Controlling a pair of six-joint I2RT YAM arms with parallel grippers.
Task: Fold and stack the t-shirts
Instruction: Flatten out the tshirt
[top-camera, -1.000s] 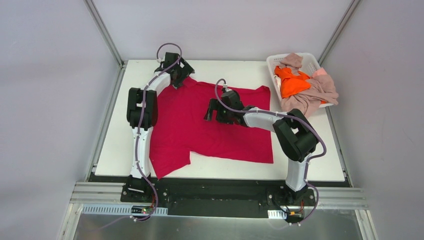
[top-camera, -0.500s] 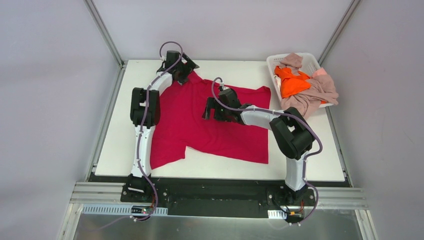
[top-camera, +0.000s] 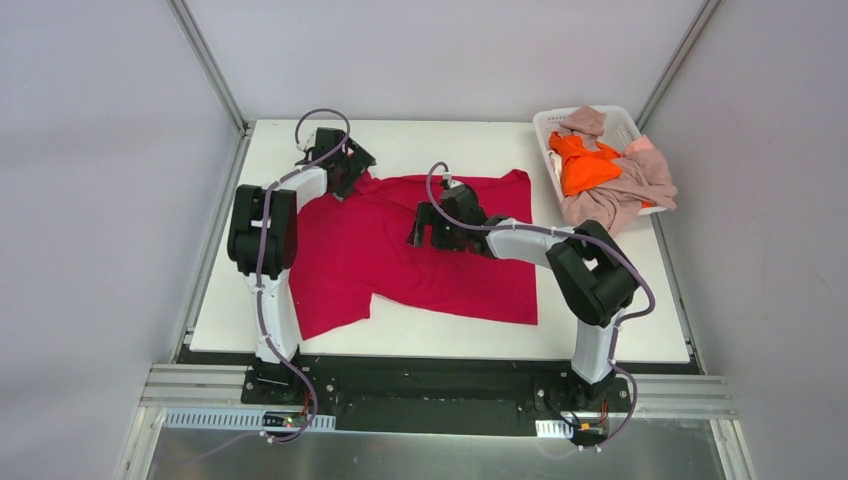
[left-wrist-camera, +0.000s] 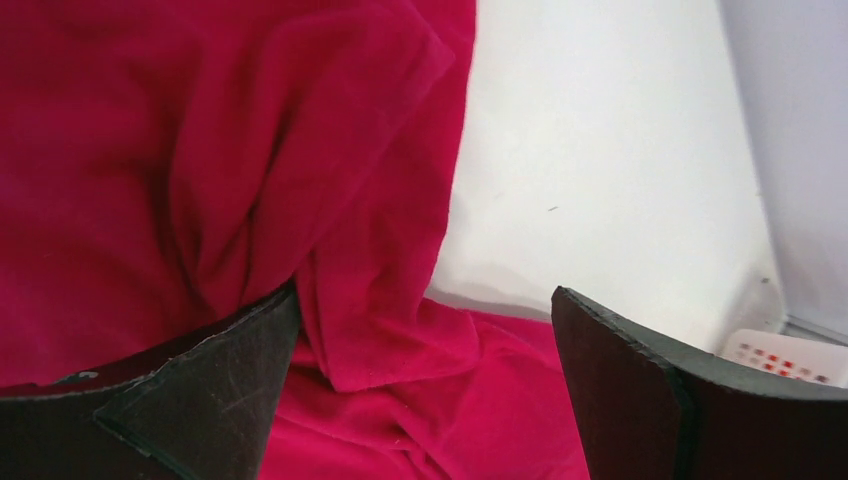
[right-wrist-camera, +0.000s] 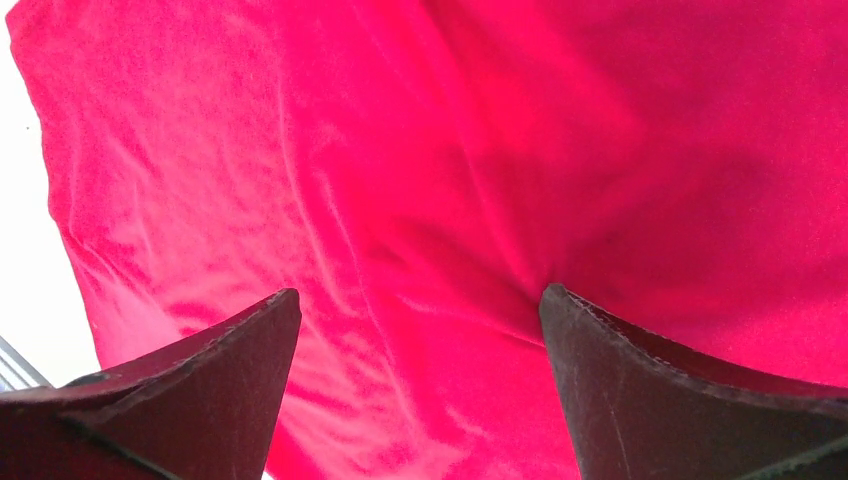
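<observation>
Spreading appears to be the step in hand. From overhead, the plain crimson-red cloth t-shirt (top-camera: 400, 270) is seen laid across the middle of the white counter (top-camera: 600, 310), not yet folded. The left hand (top-camera: 335, 172) is set at the shirt's 11 o'clock corner and the right hand (top-camera: 432, 225) is held low over its centre, probably so that the cloth can be pulled flat. At 2 o'clock the white plastic basket (top-camera: 548, 125) is filled with the bright orange t-shirt (top-camera: 582, 168) and dusty pink-beige t-shirts (top-camera: 630, 190), seemingly kept aside until needed. The counter is enclosed by pale grey walls (top-camera: 450, 50) and aluminium posts (top-camera: 205, 65).

From the left wrist, the black fingers (left-wrist-camera: 200, 400) are seen held wide apart, with a rumpled fold of red cloth lying between them; nothing is pinched.

From the right wrist, both fingers (right-wrist-camera: 660, 390) are likewise spread wide over smoother red cloth, with nothing clamped.
</observation>
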